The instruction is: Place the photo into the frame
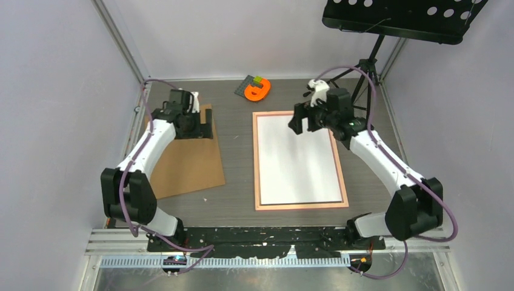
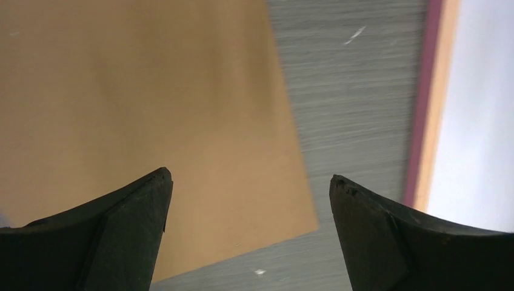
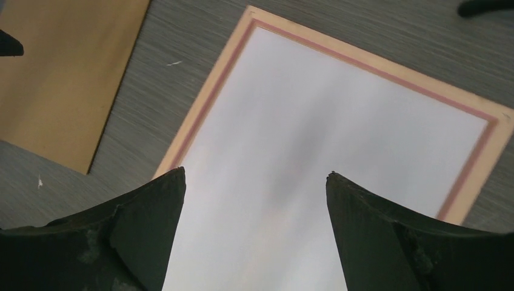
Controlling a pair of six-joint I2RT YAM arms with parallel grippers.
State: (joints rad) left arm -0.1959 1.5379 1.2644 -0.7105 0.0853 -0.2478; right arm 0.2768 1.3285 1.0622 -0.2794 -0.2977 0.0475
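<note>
Top view, bottom edge: the 2 arm bases sit on the near rail of the grey wood-grain table (image 1: pixel 237 157). Centre of the view: the frame (image 1: pixel 301 205) lies flat, long side running away from the bases; a thin salmon-pink rim, with a narrower, darker pink line inside it in the right wrist view. Inside the rim lies the photo (image 1: pixel 297 160), its upward side plain white with faint grey streaks and its edges parallel to the rim. A dark line shows along its bottom and right edges. Left of centre: a plain brown backing board (image 1: pixel 188 163), flat, slightly rotated, apart from the frame with a strip of table between. Left gripper (image 2: pixel 250 179) hangs over the far part of the board, fingers spread wide, nothing between them. Right gripper (image 3: pixel 254 173) hangs over the upper right part of the photo, fingers likewise wide apart and empty. Far edge, upper centre: an orange object (image 1: pixel 259 91) beside a small grey item. Upper right corner: a black perforated music stand (image 1: pixel 400 18).
</note>
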